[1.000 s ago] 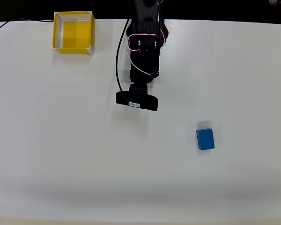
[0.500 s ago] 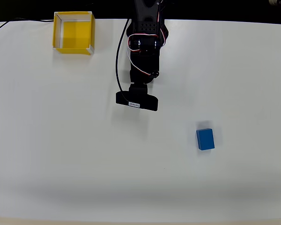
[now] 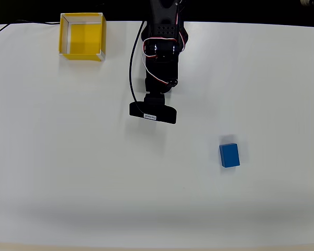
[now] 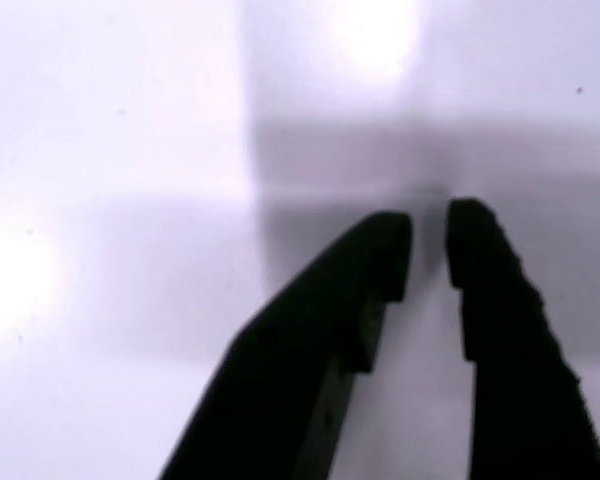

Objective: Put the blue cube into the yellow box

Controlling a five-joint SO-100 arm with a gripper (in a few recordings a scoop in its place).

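black fingers of the claw [image 4: 428, 235] are showing in the wrist view, their tips sitting nearly together with just a thin slit between them and nothing gripped; the picture is blurring, and the lower parts of both fingers are running off the bottom edge. white desk [image 3: 68, 183] is lying under them, with soft shadows and glare. in the overhead view the arm [image 3: 159, 57] is reaching down from the desk's far edge, its base cut off by the picture's top, and the wrist camera bar [image 3: 153, 113] is hiding the claw. the blue cube [image 3: 229, 155] is resting towards the desk's right side, well apart from the arm. the yellow box [image 3: 66, 52] is sitting at the far left corner, open-topped.
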